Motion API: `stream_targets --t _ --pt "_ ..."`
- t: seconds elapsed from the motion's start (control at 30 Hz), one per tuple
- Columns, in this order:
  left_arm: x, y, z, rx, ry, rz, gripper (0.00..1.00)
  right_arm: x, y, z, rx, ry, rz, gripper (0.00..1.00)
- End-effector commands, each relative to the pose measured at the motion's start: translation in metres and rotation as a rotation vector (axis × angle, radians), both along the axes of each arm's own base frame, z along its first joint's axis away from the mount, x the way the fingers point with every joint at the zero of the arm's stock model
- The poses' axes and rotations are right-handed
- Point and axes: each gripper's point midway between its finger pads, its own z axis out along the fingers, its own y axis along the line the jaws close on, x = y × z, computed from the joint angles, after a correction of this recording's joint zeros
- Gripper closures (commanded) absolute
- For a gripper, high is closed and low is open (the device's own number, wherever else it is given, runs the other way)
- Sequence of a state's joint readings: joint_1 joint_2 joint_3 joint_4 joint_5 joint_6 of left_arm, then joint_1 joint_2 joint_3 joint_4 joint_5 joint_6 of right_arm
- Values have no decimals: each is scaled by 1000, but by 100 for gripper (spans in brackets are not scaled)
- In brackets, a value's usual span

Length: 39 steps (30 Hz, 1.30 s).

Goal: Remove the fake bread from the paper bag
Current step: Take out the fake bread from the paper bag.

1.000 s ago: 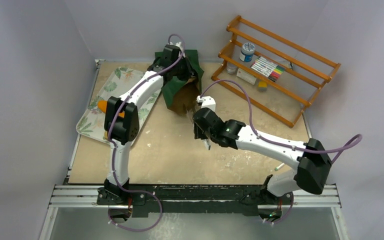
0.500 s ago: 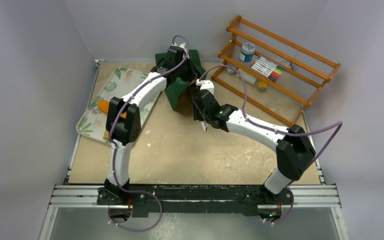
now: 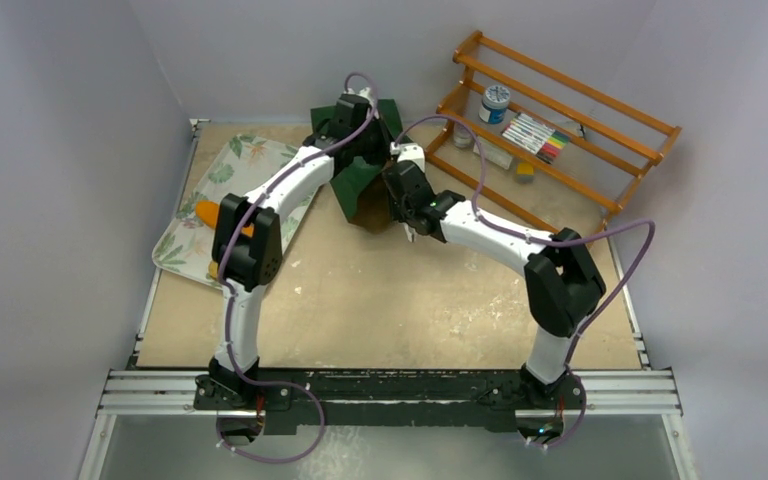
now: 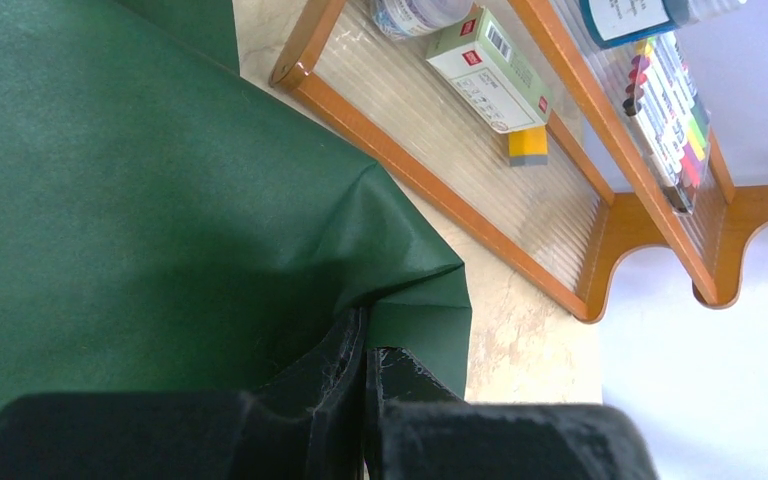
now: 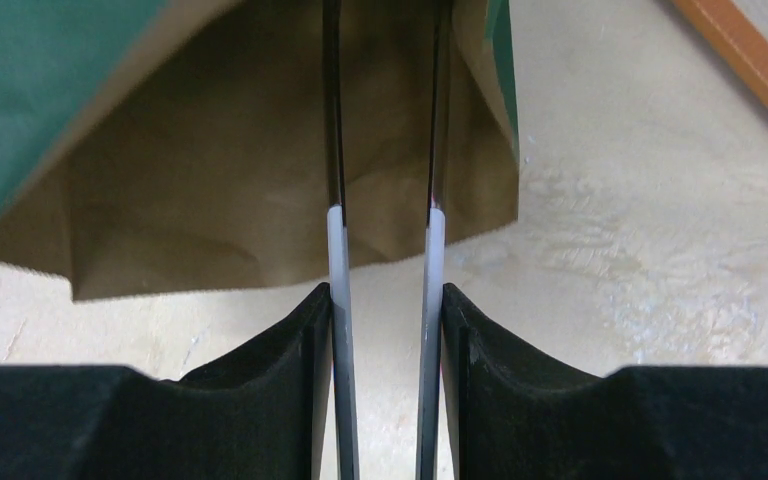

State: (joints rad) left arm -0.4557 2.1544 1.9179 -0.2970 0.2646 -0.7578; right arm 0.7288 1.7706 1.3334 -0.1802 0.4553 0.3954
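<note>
My L gripper [image 4: 365, 350] is pinched shut on a fold of the tall dark-green, kraft-lined paper bag [image 3: 358, 182], R gripper [image 5: 385, 60] part-open w/ fingers inside its mouth, bag resting on beige tabletop [image 3: 380, 300] btw floral tray [image 3: 230, 165] & orange wooden rack [image 4: 430, 193].

The paper bag [image 3: 358, 190] sat at the far middle of the table [image 3: 380, 300], its mouth facing the near side. The tray [image 3: 182, 252] lay to its left, the rack [image 3: 560, 135] to its right at the far corner. The left claw [image 4: 365, 365] pinched the upper edge of the bag's mouth; the right claw [image 5: 385, 100] had its fingers [image 5: 333, 120], set apart, inside the mouth
</note>
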Motion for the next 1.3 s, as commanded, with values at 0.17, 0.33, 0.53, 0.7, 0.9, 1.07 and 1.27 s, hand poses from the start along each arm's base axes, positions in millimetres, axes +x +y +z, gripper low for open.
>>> stream_targets --t 0.17,0.33,0.53,0.7,0.9,1.07,1.27 --pt "0 -9 27 -85 -63 1 100 49 12 28 10 -121 -24 58" --pt "2 -13 34 -97 -77 -13 100 60 12 15 -19 -116 -46 58" --pt "5 -16 44 -106 -97 -28 100 73 7 6 -58 -129 -87 58" --pt "3 -15 47 -106 -107 -33 100 83 2 1 -74 -127 -113 58" --pt "2 -16 52 -114 -117 -38 100 92 3 -10 -87 -114 -126 58" --pt "3 -14 52 -116 -118 -40 100 97 2 -18 -89 -105 -141 75" --pt "10 -9 55 -131 -121 -22 100 90 -2 -12 -81 -95 -145 100"
